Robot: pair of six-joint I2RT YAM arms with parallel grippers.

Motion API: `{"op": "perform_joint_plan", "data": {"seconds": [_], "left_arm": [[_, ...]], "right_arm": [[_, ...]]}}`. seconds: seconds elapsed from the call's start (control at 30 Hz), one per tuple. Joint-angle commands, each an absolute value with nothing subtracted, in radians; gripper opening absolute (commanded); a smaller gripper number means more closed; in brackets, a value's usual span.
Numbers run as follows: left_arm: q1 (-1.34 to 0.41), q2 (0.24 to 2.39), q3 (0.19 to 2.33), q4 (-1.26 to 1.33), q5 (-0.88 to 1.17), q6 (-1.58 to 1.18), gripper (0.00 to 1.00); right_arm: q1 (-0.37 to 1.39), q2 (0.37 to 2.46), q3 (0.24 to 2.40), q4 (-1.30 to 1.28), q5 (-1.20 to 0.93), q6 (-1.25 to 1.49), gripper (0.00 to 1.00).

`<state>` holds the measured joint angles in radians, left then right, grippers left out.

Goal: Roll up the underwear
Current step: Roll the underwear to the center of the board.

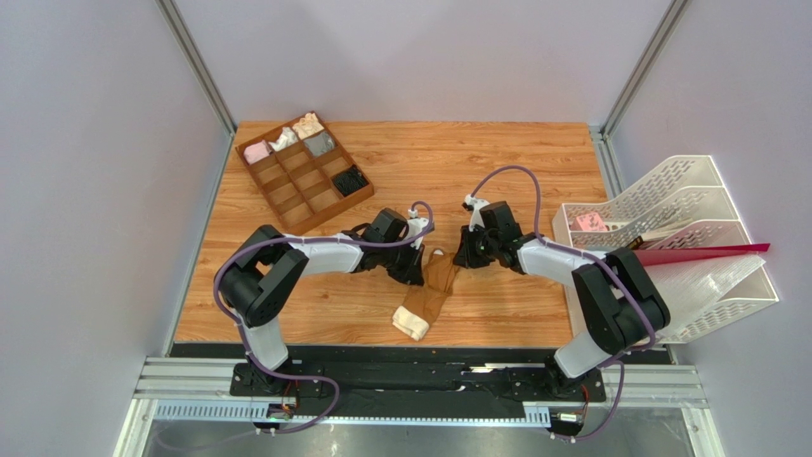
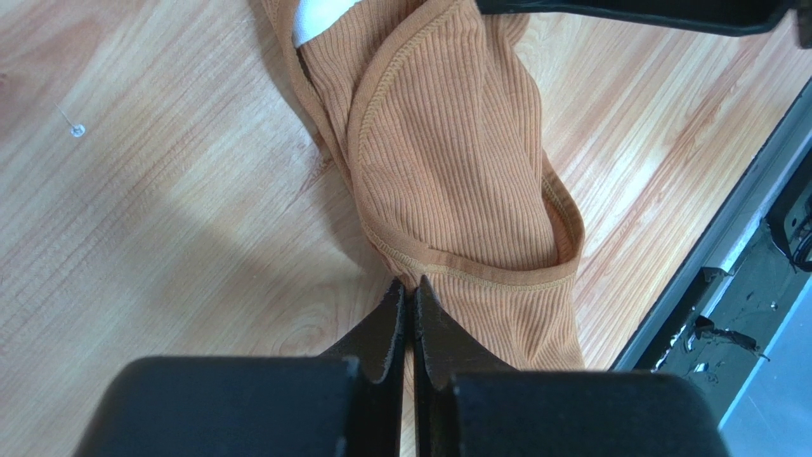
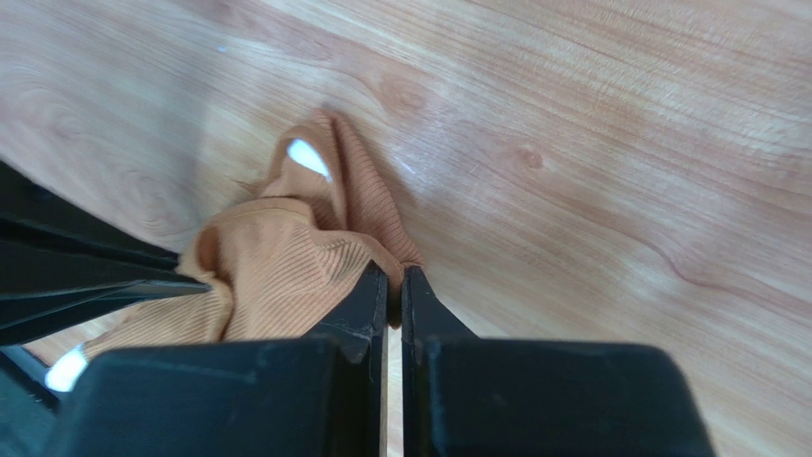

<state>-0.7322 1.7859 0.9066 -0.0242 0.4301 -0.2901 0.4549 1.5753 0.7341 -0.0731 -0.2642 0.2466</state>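
Note:
The underwear (image 1: 434,290) is a ribbed brown garment bunched lengthwise on the wooden table, its cream-white band (image 1: 412,326) at the near end. My left gripper (image 1: 416,267) is at its far end from the left. In the left wrist view the jaws of the left gripper (image 2: 412,284) are shut, pinching a stitched hem of the underwear (image 2: 457,143). My right gripper (image 1: 464,255) comes in from the right. The right gripper (image 3: 395,276) is shut on a corner fold of the underwear (image 3: 276,267).
A wooden compartment tray (image 1: 303,171) holding small fabric bundles sits at the back left. A white file rack (image 1: 667,219) with a red folder (image 1: 700,253) stands at the right edge. The table's front edge (image 2: 724,238) and black rail lie close to the garment.

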Motion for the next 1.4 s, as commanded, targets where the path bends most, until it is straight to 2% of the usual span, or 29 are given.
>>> {"op": "perform_joint_plan", "data": {"seconds": [0.0,0.27,0.87,1.37], "left_arm": [[-0.736,1.864,0.885,-0.163,0.287,-0.259,0.01],[-0.736,1.884,0.900,-0.179,0.273,-0.270,0.01],[-0.712,1.891,0.899,-0.184,0.262,-0.293,0.00],[-0.683,1.862,0.864,-0.160,0.276,-0.318,0.00]], "right_arm": [[0.465,1.457,0.741,-0.064,-0.288,0.282,0.00],[0.503,1.356,0.713,-0.078,-0.314,0.284,0.00],[0.650,1.359,0.693,-0.136,-0.313,0.265,0.00],[0.753,1.404,0.699,-0.232,-0.219,0.253,0.00]]}}
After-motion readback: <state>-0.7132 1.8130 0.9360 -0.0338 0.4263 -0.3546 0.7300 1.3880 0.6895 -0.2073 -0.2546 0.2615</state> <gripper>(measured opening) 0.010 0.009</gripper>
